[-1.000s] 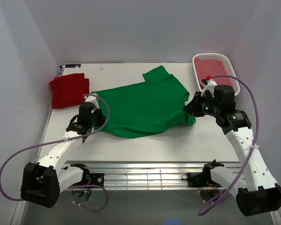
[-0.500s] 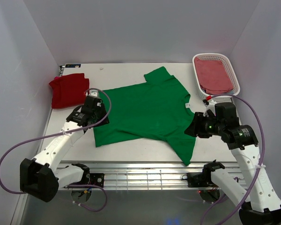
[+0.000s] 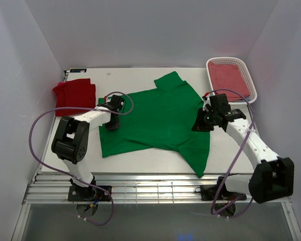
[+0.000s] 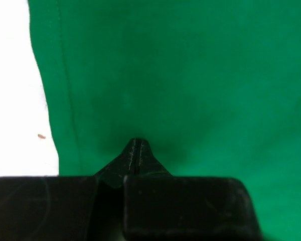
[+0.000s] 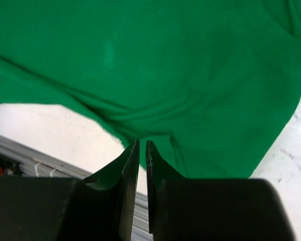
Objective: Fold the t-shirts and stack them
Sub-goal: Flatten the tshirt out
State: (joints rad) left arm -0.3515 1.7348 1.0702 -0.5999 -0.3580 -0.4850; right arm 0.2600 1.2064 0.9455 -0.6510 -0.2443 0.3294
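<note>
While both arms reach inward, the green t-shirt (image 3: 158, 118) lies spread across the table (image 3: 135, 163).
Red t-shirt (image 3: 74, 96) sits far left. Left gripper (image 4: 134, 150), fingers together, touches the green t-shirt inside its left hem. Right gripper (image 5: 139, 150), fingers nearly touching, hovers over its right side.

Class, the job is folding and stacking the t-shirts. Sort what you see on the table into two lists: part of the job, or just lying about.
Part of the job:
- green t-shirt, spread out in the middle
- red t-shirt, folded up at the far left

Just lying about:
- white basket, far right
- pink cloth inside it; cannot tell what it is
</note>
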